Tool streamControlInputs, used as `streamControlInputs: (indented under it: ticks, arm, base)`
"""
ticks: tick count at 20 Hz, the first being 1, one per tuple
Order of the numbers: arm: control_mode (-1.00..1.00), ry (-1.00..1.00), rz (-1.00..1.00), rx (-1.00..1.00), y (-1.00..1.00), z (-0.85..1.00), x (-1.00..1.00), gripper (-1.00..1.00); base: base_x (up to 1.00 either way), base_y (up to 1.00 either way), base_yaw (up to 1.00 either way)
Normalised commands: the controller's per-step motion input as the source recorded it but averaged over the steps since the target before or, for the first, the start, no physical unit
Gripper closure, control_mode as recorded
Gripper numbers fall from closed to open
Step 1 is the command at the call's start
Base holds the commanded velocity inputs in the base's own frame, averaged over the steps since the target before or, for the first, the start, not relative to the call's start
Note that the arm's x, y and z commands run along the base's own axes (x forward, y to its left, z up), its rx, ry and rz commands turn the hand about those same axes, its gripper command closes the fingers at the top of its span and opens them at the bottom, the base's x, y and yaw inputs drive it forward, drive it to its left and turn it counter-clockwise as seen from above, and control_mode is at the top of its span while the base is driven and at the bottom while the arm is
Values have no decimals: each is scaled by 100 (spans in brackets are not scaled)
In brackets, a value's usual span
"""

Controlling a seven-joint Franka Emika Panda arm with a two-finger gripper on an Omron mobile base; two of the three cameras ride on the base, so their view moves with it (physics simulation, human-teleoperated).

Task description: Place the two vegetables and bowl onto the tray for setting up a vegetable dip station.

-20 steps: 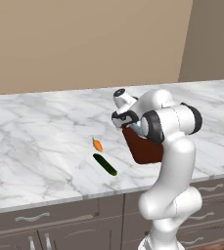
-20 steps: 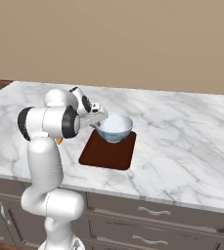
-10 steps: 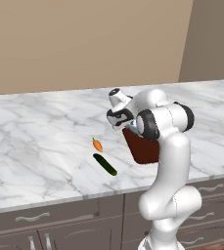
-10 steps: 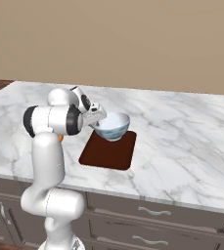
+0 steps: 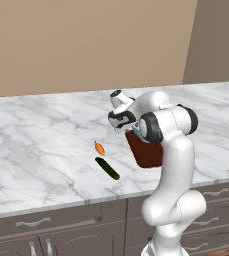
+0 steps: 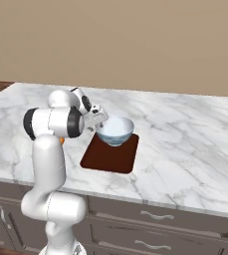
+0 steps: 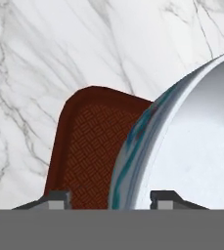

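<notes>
The pale white-bluish bowl (image 6: 115, 129) rests on the far part of the dark reddish-brown tray (image 6: 105, 158). My gripper (image 6: 96, 121) is at the bowl's left rim, open. In the hand view the bowl (image 7: 191, 146) rim runs between my spread fingertips (image 7: 59, 197), with a gap on the left side, and the tray (image 7: 86, 146) lies beneath. The gripper (image 5: 120, 122) hangs over the tray (image 5: 143, 152) in the left base view. On the marble left of the tray lie the orange carrot (image 5: 99, 148) and the dark green cucumber (image 5: 107, 168).
The marble counter (image 6: 185, 134) stretches wide to either side of the tray, backed by a tan wall. Its front edge (image 5: 61, 204) runs just in front of the cucumber, with grey drawers below. My own arm (image 5: 168, 125) blocks much of the tray in the left base view.
The jaws were shut on the bowl's rim and have now spread apart off it. The bowl stays on the tray; carrot and cucumber have not moved.
</notes>
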Motion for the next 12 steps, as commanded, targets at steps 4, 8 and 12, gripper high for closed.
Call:
streamControlInputs:
  ticks: [4,8,12]
  arm:
    - [-100,0,0,0,-1,0,-5,-100]
    - [-100,2,-9,0,4,22,-2,-100]
    - [-100,1,-7,10,0,66,-8,-100]
  base:
    - [0,0,0]
    - [0,0,0]
    - [0,0,0]
